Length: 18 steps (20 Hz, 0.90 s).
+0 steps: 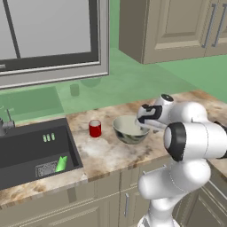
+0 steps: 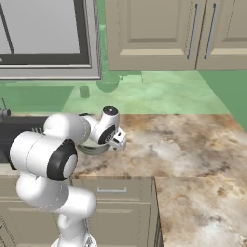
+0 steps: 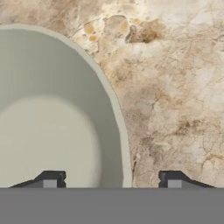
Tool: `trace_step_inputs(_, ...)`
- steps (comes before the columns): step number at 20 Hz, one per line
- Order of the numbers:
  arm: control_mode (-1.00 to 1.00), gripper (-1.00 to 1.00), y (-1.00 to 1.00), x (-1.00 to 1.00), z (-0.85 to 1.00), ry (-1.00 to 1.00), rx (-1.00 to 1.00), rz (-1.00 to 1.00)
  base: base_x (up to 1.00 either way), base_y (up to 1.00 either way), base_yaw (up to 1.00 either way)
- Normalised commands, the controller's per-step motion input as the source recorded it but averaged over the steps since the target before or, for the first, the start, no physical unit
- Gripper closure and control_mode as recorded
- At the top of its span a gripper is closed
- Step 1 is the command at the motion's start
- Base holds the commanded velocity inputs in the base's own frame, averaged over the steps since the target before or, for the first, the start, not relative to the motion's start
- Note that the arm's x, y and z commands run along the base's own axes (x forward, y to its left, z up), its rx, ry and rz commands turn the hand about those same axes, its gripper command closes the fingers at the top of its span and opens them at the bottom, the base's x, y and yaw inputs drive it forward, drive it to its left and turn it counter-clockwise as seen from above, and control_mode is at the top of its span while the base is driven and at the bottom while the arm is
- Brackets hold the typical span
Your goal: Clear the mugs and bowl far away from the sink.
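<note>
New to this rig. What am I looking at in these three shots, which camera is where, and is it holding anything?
It is a rendered kitchen with a white robot arm on a drivable base. Two shots come from cameras on the base, behind the arm to its left and right. The third looks along the gripper, whose jaws stand open astride the rim of the bowl, one tip inside and one outside. Nothing is held yet. On the marble counter sit the bowl and, between it and the sink, a red mug. A green object lies in the sink.
</note>
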Motion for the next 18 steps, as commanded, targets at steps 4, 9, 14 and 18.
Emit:
trace_step_inputs(4, -1.00, 1.00, 0.00, 0.00, -0.14, 0.01, 0.00, 0.00, 0.00, 0.00, 0.00)
trace_step_inputs(9, -1.00, 1.00, 0.00, 0.00, -0.10, 0.00, 0.00, 0.00, 0.00, 0.00, 0.00)
trace_step_inputs(14, -1.00, 1.00, 0.00, -0.10, 0.02, 0.00, 0.01, 0.00, 0.00, 0.00, 0.00)
trace_step_inputs(18, -1.00, 1.00, -0.22, -0.52, 0.58, 0.00, 0.09, -0.14, 0.00, 0.00, 0.00)
